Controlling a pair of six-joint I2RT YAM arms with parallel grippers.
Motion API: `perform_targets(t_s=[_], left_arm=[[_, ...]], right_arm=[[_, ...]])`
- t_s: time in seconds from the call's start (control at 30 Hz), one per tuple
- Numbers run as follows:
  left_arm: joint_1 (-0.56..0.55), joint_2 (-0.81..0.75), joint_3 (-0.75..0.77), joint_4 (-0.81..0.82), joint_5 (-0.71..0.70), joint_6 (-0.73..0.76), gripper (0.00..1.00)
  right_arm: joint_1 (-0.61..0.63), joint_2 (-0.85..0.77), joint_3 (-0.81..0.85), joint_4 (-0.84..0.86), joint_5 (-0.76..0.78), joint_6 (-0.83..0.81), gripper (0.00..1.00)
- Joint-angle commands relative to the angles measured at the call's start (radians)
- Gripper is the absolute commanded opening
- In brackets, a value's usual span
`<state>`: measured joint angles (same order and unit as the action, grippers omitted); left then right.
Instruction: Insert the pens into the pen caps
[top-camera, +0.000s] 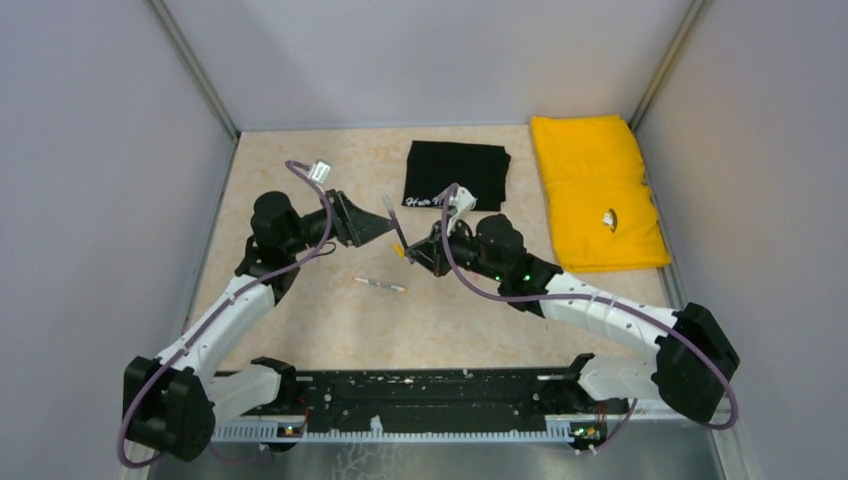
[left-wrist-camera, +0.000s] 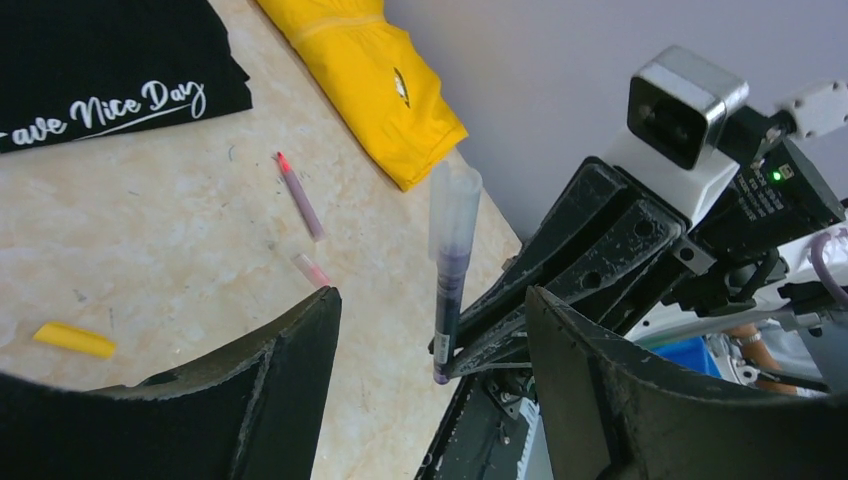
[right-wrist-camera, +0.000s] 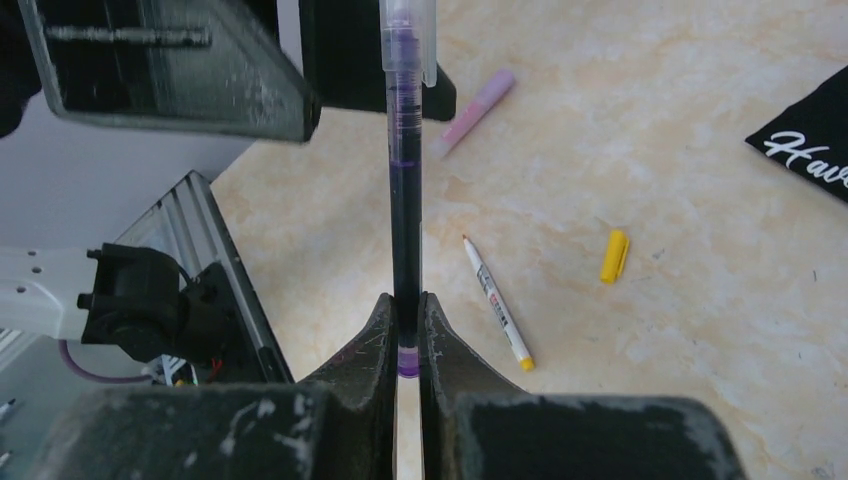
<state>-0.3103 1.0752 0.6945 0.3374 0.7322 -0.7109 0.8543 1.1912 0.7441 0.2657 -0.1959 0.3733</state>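
Note:
My right gripper (right-wrist-camera: 407, 312) is shut on the lower end of a dark pen with a purple end (right-wrist-camera: 406, 220) and holds it upright above the table. A clear purplish cap (right-wrist-camera: 407, 40) sits over its top end. My left gripper (left-wrist-camera: 430, 310) is open, its fingers either side of this pen (left-wrist-camera: 447, 300) without touching it. Both grippers meet mid-table in the top view, the left (top-camera: 386, 223) beside the right (top-camera: 418, 250). A black-and-white pen with a yellow tip (right-wrist-camera: 497, 300) lies on the table (top-camera: 380, 285). A pale pink pen (left-wrist-camera: 300, 195) lies further off. An orange-yellow cap (right-wrist-camera: 614, 255) and a small pinkish-red cap (left-wrist-camera: 310, 268) lie loose.
A folded black cloth with white lettering (top-camera: 457, 172) lies at the back middle, and a folded yellow cloth (top-camera: 595, 190) at the back right. Grey walls close in the table on three sides. A black rail (top-camera: 430, 400) runs along the near edge.

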Motion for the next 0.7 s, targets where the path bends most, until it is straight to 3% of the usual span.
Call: perform_targets(t_s=[0.0,0.23,0.67], left_arm=[[-0.029,0.01,-0.01,0.07,0.056,0.003,0.74],[-0.058,0.013,-0.023,0.077,0.037,0.006,0.57],[-0.06,0.044,0.026,-0.009,-0.037,0.065,0.11]], right_arm=[[-0.006,0.042,0.092,0.094,0.013,0.036,0.0],[-0.007,0.086,0.13,0.156,0.029,0.078,0.0],[-0.006,0.126,0.155,0.15,-0.005,0.079,0.0]])
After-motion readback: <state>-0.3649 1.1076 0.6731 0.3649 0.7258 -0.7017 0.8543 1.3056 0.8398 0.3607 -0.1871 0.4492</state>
